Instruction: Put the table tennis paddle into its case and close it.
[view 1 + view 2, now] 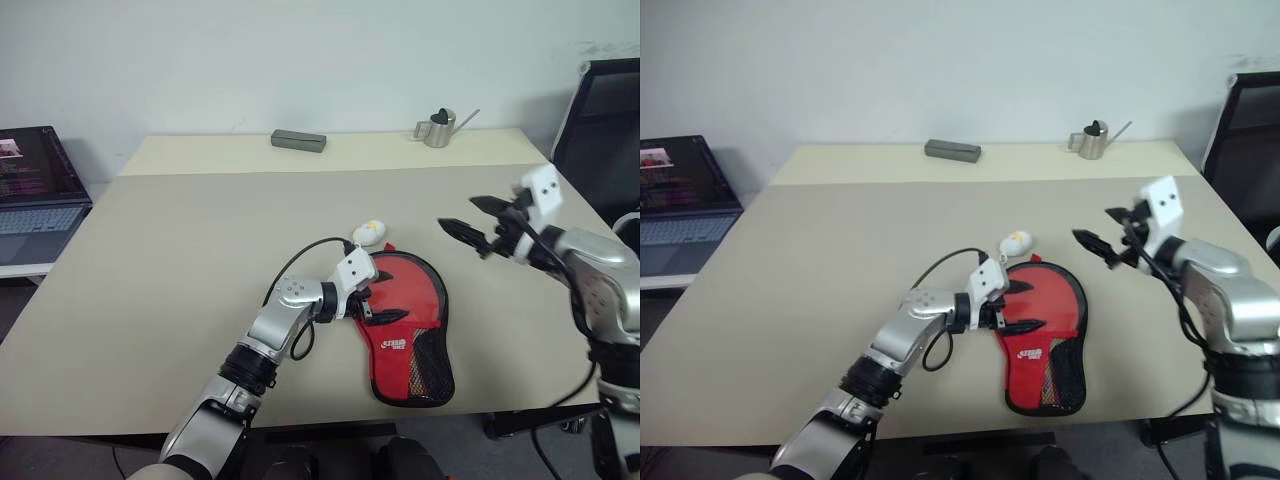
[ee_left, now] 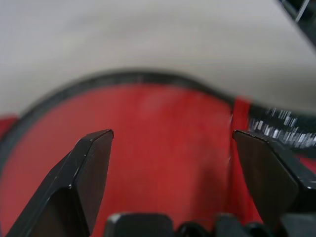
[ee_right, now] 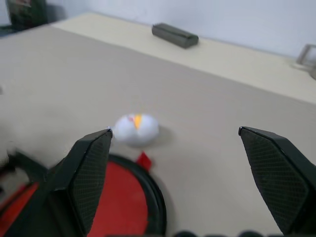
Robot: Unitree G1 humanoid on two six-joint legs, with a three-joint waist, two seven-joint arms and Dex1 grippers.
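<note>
Left eye view first: we are looking at the case (image 1: pixel 408 330) lying flat near the front edge of the table (image 1: pixel 160 270), round end away from us and narrow mesh end toward us. We are holding the left gripper (image 1: pixel 381 297) low over its red face with the fingers spread and nothing between them. We are keeping the right gripper (image 1: pixel 474 222) raised off to the right, well apart from the case, jaws wide and empty too.

We cannot tell whether the paddle is already inside; no handle is poking out and the pouch is looking filled and flat, so we are judging that closing is the step in hand. The white-yellow charm (image 1: pixel 368 234) is resting on the table just beyond the round end, touching or nearly touching the rim. To do this well, we are thinking one gripper should be pinning the soft fabric down while the other is pinching that small charm and drawing it along the black trim, following the curve rather than pulling straight.

The face is smooth red fabric with a small white logo, the pocket is black open mesh, and the trim is dark piping. The charm is rounded and glossy, likely slippery. The tabletop is matte beige.
</note>
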